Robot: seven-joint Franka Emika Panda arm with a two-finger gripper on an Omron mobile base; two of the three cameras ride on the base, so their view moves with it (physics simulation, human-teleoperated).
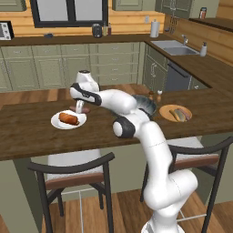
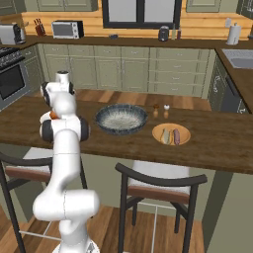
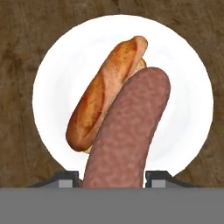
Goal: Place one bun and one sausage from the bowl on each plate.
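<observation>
On the dark wood-grain counter [image 1: 36, 132], the two-finger gripper [image 3: 113, 178] pinches a slim mottled red-brown sausage [image 3: 127, 131] above the smooth round white plate [image 3: 188, 100], which holds a plump golden-orange bun [image 3: 94, 109] at the sausage's ten o'clock. The speckled grey-blue bowl [image 2: 121, 118] sits near an orange-tan plate [image 2: 171, 134] bearing a bun and a sausage.

The arm [image 1: 150, 150] is glossy white, built of rounded tubular segments with dark grey-black bands at the joints. Its two fingers [image 3: 65, 179] are small, dark and blocky, with paler grey tips.
</observation>
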